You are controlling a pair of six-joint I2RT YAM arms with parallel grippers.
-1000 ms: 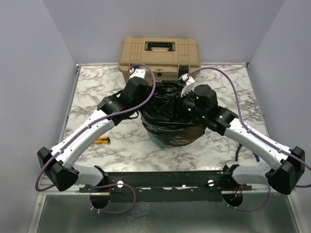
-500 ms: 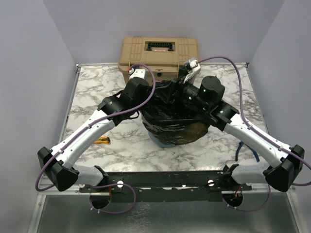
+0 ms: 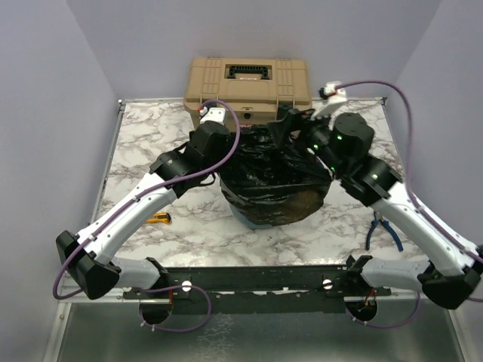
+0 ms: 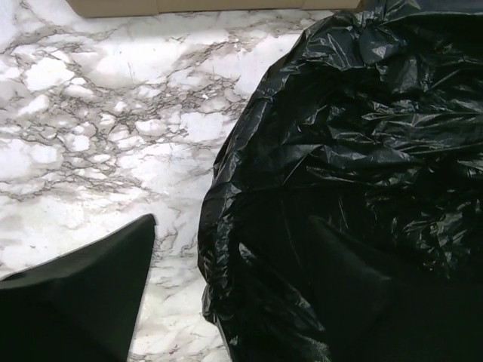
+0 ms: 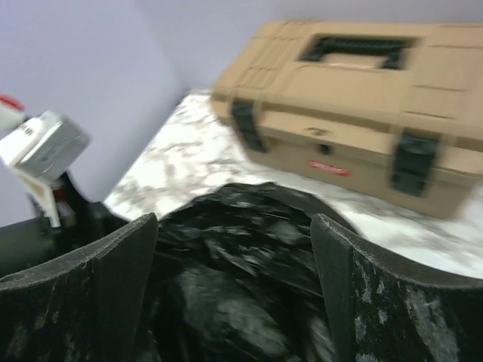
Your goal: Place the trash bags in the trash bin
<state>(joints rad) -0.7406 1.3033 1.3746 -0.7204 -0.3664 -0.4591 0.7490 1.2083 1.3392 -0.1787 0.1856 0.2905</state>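
Both the left gripper [image 4: 230, 226] and right gripper [image 5: 234, 226] are spread wide, nothing held. The bag [image 3: 275, 177], mid-frame, looks only loosely draped over the bin [image 3: 238, 217], so it could get snagged by a finger and dragged off.

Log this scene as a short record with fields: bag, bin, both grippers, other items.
trash bag: black, crumpled, draped over the bin's top
trash bin: teal, only its base showing
left gripper: jaws open, straddling the bag's edge
right gripper: jaws open above the bag
toolbox: tan, shut, behind the bin
pliers: blue-handled, right of the bin
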